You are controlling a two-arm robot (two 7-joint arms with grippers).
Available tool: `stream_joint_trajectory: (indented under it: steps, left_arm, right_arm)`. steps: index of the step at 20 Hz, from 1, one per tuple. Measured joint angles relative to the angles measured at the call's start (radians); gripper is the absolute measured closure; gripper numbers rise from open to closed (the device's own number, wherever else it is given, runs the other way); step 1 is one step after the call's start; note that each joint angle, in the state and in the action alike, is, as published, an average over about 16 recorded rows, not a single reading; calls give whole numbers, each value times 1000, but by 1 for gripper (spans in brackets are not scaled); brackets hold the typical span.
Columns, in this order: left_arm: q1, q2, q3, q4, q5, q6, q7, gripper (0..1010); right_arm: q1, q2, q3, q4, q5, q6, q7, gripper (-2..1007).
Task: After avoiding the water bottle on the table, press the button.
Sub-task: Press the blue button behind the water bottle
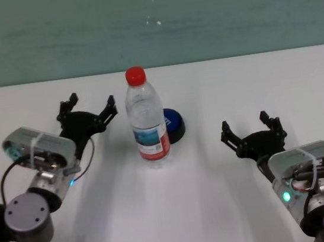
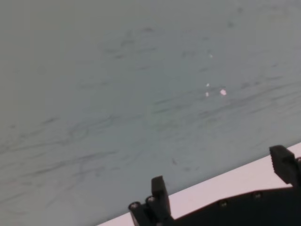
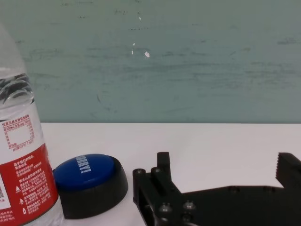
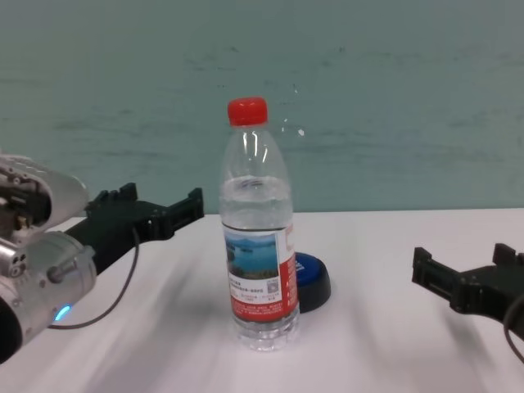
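Currently both pincers, left gripper (image 1: 87,110) and right gripper (image 1: 251,127), gape empty; the right should skirt behind the upright water bottle (image 1: 147,120) to press the button (image 1: 173,124).

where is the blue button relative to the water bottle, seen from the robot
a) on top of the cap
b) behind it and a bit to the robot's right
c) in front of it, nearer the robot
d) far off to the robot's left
b: in the head view the button peeks out from behind the water bottle on its right side, farther from the robot; both grippers are apart from them.
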State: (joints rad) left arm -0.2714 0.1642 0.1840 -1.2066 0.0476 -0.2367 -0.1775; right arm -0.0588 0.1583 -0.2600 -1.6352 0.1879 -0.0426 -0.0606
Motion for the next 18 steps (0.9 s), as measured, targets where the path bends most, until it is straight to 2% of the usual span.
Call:
stream_joint_trajectory:
  steps: [4, 8, 18]
  left_arm:
    - [10, 10, -15, -12, -12, 6, -6, 0]
    - [38, 25, -33, -46, -33, 14, -18, 0]
    - [157, 75, -75, -195, -110, 35, -67, 0]
  right_arm:
    - [0, 0, 0, 0, 0, 0, 0, 1]
    - [0, 0, 0, 0, 0, 0, 0, 1]
    - [0, 0, 0, 0, 0, 0, 0, 1]
